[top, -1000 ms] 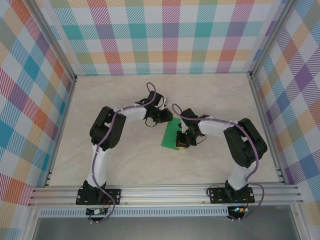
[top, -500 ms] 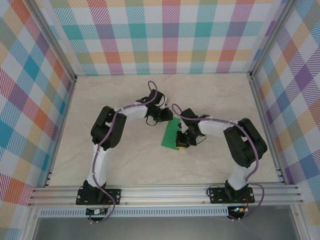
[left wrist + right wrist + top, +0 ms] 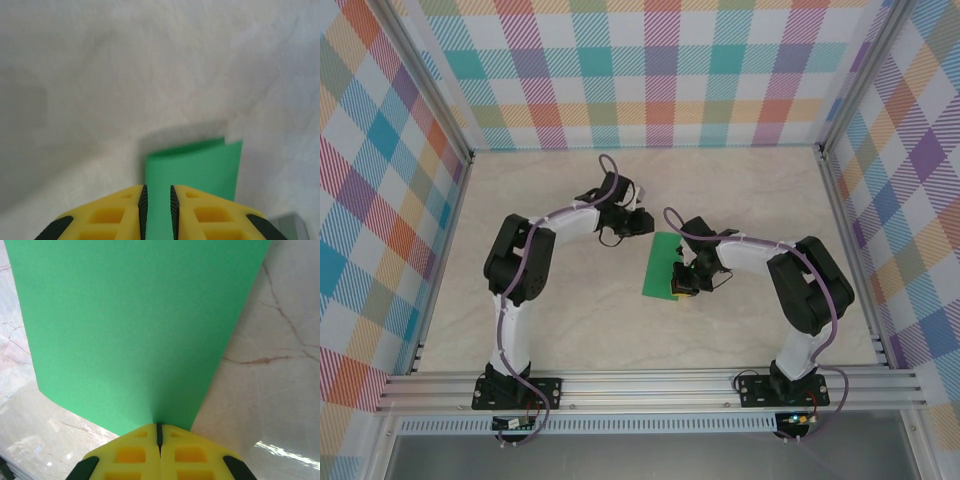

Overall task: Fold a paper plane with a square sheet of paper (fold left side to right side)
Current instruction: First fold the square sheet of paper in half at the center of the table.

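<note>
While the sheet (image 3: pixel 660 264) stays put, the left hand (image 3: pixel 157 189) — ajar — retreated.

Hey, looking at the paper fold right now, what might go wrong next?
The folded paper gapes at its far end in the left wrist view, so the fold may spring open or crease crooked. The right gripper pinches just one edge; pulling there could drag or tear it.

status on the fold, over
Left gripper open a slit, at one end of the green paper. Right gripper shut at its corner, pinch or press unclear. Paper folded to a narrow strip on the table.
</note>
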`<state>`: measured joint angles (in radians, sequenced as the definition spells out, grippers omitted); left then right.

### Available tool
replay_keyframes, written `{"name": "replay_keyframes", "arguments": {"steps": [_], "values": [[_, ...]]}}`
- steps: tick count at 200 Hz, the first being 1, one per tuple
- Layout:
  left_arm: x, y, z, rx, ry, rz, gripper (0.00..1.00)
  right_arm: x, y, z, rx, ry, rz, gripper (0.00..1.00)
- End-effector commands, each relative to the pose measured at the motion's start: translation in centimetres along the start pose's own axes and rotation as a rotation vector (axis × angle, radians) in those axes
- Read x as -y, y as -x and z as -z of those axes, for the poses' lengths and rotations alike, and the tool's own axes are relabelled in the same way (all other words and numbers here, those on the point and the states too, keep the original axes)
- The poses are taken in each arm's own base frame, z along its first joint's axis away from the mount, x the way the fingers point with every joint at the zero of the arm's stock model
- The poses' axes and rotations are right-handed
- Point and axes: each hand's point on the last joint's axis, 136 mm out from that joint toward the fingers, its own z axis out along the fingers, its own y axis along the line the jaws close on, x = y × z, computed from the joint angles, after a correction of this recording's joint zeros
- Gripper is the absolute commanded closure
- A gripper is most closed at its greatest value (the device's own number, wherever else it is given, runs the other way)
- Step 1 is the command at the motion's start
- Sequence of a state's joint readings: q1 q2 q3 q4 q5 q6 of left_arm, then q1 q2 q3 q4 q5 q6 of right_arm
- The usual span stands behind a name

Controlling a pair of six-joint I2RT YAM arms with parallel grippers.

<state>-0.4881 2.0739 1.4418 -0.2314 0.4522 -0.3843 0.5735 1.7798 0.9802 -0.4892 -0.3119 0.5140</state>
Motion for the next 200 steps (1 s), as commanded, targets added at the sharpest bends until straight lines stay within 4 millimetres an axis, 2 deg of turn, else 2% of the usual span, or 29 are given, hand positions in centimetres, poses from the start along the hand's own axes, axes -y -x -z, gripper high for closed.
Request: {"name": "replay_keyframes", "arguments": {"steps": [1, 36, 55, 86, 118, 161, 200], "values": [[4.1, -1.9, 2.0, 0.008, -0.125, -0.052, 0.79, 5.6, -3.1, -2.3, -0.113, -0.219, -0.05, 0.99], [6.3, -6.6, 1.0, -0.075, -0.183, -0.084, 0.79, 5.7, -3.2, -2.4, -0.117, -0.224, -0.052, 0.99], [5.9, -7.5, -0.4, -0.098, -0.148, -0.089, 0.79, 5.8, -3.2, -2.4, -0.117, -0.227, -0.052, 0.99], [4.5, -7.4, -2.4, -0.098, -0.111, -0.064, 0.79, 5.7, -3.1, -2.5, -0.123, -0.226, -0.053, 0.99], [3.0, -7.3, -3.5, -0.091, -0.056, -0.058, 0.8, 5.6, -3.1, -2.4, -0.122, -0.228, -0.05, 0.99], [1.4, -6.7, -4.2, -0.071, -0.004, -0.044, 0.8, 5.8, -3.3, -2.5, -0.129, -0.233, -0.052, 0.99], [0.4, -4.8, -4.2, -0.036, 0.019, -0.016, 0.8, 6.0, -3.4, -2.6, -0.134, -0.241, -0.049, 0.99]]}}
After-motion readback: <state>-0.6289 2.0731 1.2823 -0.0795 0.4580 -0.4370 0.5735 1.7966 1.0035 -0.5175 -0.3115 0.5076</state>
